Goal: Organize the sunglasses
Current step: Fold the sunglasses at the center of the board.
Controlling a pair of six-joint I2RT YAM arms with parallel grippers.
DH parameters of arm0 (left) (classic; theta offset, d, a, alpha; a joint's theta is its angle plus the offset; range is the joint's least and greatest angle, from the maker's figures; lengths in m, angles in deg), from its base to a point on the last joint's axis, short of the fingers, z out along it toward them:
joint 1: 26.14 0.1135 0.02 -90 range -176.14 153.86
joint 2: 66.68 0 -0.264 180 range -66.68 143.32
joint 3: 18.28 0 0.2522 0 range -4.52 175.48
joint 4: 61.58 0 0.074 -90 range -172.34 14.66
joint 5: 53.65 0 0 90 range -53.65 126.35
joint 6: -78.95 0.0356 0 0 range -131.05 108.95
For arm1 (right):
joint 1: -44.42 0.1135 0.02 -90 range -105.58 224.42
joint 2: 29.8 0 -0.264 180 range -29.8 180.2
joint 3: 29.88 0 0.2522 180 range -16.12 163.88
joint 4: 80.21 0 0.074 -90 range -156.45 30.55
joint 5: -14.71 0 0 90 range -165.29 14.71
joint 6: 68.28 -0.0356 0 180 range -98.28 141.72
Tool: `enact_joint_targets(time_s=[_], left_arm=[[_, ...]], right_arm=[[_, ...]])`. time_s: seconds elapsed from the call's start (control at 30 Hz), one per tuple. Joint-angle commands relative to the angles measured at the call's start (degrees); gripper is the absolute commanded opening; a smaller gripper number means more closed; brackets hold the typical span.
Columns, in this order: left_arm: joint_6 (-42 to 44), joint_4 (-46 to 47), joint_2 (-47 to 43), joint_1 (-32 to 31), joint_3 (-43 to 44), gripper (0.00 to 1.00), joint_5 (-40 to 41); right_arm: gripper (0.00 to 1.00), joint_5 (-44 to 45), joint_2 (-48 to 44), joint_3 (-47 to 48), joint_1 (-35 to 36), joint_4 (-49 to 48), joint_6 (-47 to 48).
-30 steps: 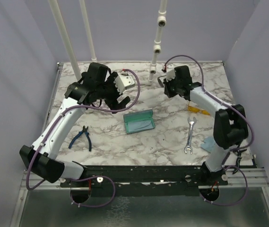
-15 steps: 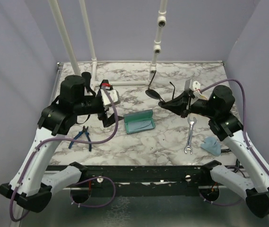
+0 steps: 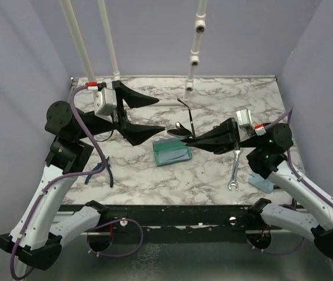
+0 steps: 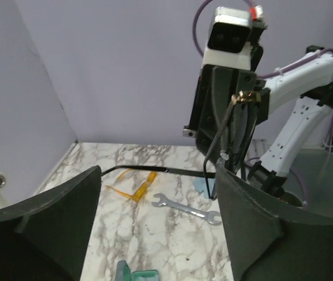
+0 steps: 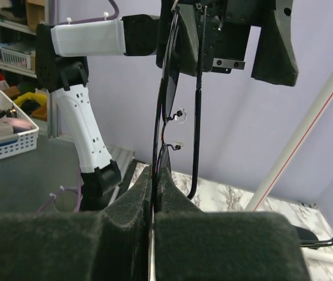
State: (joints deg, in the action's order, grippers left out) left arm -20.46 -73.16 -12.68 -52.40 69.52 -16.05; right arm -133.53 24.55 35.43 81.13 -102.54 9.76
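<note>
The dark wire-frame sunglasses [image 3: 184,126] hang in the air above the open blue-grey case [image 3: 172,152], and my right gripper [image 3: 192,140] is shut on their frame. In the right wrist view the frame [image 5: 167,88] rises straight up out of the closed jaws [image 5: 154,172]. My left gripper [image 3: 162,115] is open and points right at the glasses. One thin temple arm [image 4: 154,170] stands just beyond its fingertips [image 4: 157,175] without touching them. The yellow-orange sunglasses [image 4: 130,185] lie on the table beyond, hidden in the top view.
A wrench [image 3: 235,170] and a blue cloth [image 3: 263,181] lie near the right arm. Blue-handled pliers [image 3: 103,170] lie at the left. White pipes [image 3: 192,58] stand at the back. Purple walls enclose the marble table [image 3: 213,175].
The right gripper carried the dark sunglasses left and higher, over the case. The left gripper rose and turned right, so its open fingers now point at a temple arm.
</note>
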Motion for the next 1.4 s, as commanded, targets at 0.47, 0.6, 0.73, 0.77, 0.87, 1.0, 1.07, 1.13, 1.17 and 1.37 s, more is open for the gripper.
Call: enact_joint_targets(time_s=[0.47,0.6,0.73,0.77,0.87,1.0,1.07,1.13,1.17,1.37], left_arm=[[-2.70,5.54,-3.53,-2.73,-3.01,0.53,-9.59],[-2.06,5.56,-3.60,-3.11,-3.18,0.50,-10.00],[-1.86,5.64,-3.44,-3.36,-3.40,0.46,-7.94],[-1.90,5.71,-3.26,-3.46,-3.27,0.46,-7.45],[-2.35,6.24,-2.52,-3.45,-2.76,0.46,-6.00],[-2.37,6.59,-1.87,-3.45,-1.93,0.46,-3.71],[-2.48,6.80,-1.53,-3.45,-1.36,0.46,-2.99],[-3.42,8.97,-1.15,-3.45,-1.18,0.39,-4.49],[-3.66,9.49,-1.16,-3.49,-1.22,0.35,-5.49],[-4.10,9.61,-1.62,-3.45,-2.55,0.20,-6.00]], right_arm=[[0.01,7.85,10.09,4.12,4.25,-16.53,-6.99],[0.01,9.47,9.62,4.28,4.25,-14.53,-6.05],[0.00,9.71,10.30,4.39,4.46,-14.18,-5.58],[0.01,9.50,10.46,4.38,4.55,-14.32,-5.50],[0.00,8.43,11.15,4.70,4.98,-14.56,-5.53],[0.01,6.01,10.93,4.56,5.13,-15.10,-5.39],[0.01,5.38,10.58,4.32,5.13,-14.66,-5.10],[0.01,5.60,10.52,4.33,5.13,-14.26,-4.91],[0.01,5.79,10.56,4.34,5.08,-14.06,-4.88],[0.01,6.07,11.43,4.92,5.13,-12.19,-3.83]])
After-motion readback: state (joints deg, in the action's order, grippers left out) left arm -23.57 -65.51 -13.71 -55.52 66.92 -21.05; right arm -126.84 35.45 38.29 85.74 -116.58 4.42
